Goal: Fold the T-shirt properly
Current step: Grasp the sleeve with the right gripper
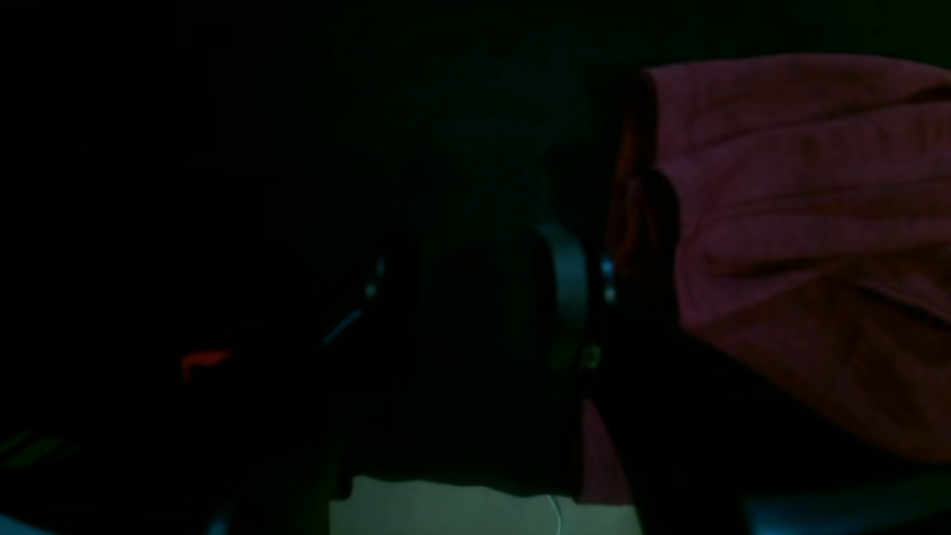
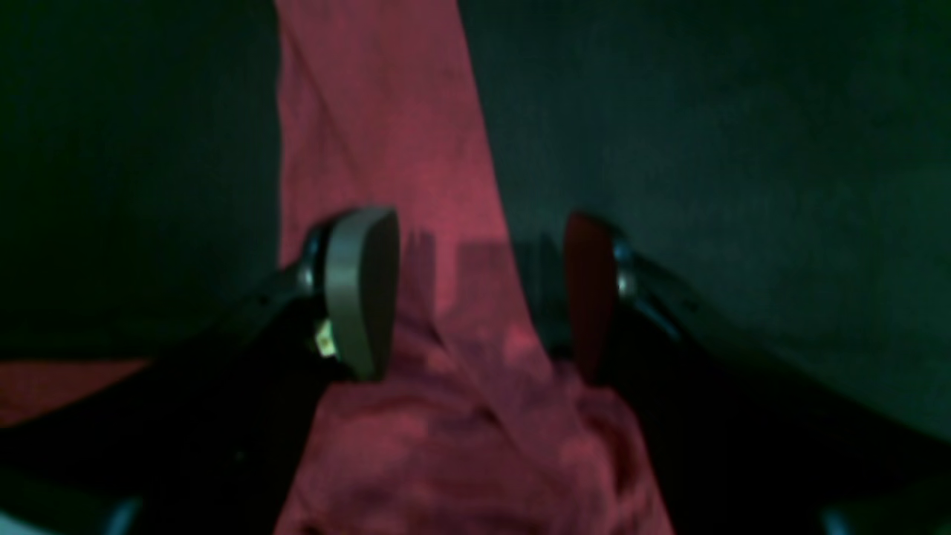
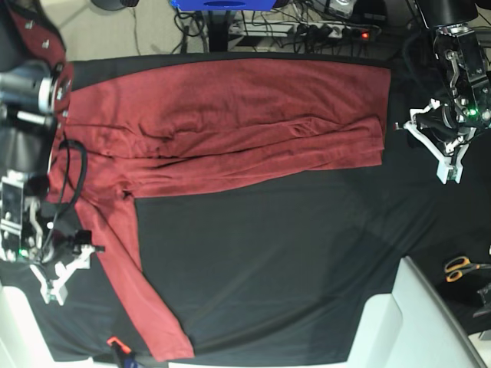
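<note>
The plain maroon long-sleeved T-shirt (image 3: 230,126) of thin knit lies along the near edge of the black table cloth (image 3: 291,261), one sleeve trailing toward the far right corner. The right gripper (image 2: 475,297) stands released, its jaws parted astride that sleeve, gripping nothing. The left gripper (image 3: 447,157) hovers off the hem; it is part shut, holding nothing. A good fold likely needs the sleeve pinched near its end and laid flat across the body.

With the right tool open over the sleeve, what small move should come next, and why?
Probably lower the right tool and close on the sleeve. Its jaws stand apart astride the fabric, and that sleeve lies stretched out away from the T-shirt body, not yet folded in.
</note>
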Robot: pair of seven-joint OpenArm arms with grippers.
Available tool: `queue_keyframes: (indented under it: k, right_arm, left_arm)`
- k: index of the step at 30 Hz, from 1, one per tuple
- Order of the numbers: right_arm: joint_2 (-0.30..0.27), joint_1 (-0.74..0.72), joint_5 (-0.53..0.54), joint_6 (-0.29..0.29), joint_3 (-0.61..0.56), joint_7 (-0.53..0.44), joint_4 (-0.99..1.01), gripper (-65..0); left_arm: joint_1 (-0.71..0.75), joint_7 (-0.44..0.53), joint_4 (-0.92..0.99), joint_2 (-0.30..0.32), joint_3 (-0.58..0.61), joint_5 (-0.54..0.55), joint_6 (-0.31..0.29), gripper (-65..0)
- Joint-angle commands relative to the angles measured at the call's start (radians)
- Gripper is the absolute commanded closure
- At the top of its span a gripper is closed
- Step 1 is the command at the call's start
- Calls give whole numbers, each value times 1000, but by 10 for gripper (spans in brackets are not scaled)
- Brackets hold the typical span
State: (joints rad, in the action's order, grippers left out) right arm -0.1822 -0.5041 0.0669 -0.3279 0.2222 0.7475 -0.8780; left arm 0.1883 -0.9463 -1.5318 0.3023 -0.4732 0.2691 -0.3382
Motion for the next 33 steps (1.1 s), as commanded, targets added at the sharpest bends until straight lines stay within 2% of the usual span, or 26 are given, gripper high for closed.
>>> queue_keyframes:
  k: [1, 5, 8, 13, 16, 21, 30, 31, 33]
  right_arm:
    - [-4, -54, -5, 2, 3, -29, 47, -335]
    - [-6, -149, -6, 5, 4, -158, 283, -335]
    - [-32, -187, -8, 5, 3, -247, 421, -336]
    - [-44, -202, -8, 6, 6, -388, 567, -336]
    - [-61, -201, -8, 31, 3, -457, 618, -336]
    - [-63, -184, -8, 36, 1, -471, 626, -335]
    - [-32, -146, -8, 36, 1, -475, 626, -326]
    - [-32, -146, -8, 36, 1, -475, 626, -318]
    - [-30, -146, -8, 36, 1, -472, 626, -231]
  left_arm:
    - [0, 13, -16, 15, -9, 6, 3, -229]
    - [4, 13, -17, 18, -14, 6, 3, -229]
    - [4, 13, -16, 19, -14, 6, 3, -229]
    - [4, 13, -25, 19, -15, 8, 3, -229]
    - [4, 13, -25, 19, -15, 8, 3, -229]
    - [4, 13, -25, 19, -15, 8, 3, -229]
    - [4, 13, -25, 19, -15, 8, 3, -229]
    - [4, 13, -23, 19, -15, 8, 3, -229]
    - [4, 13, -23, 19, -15, 8, 3, -229]
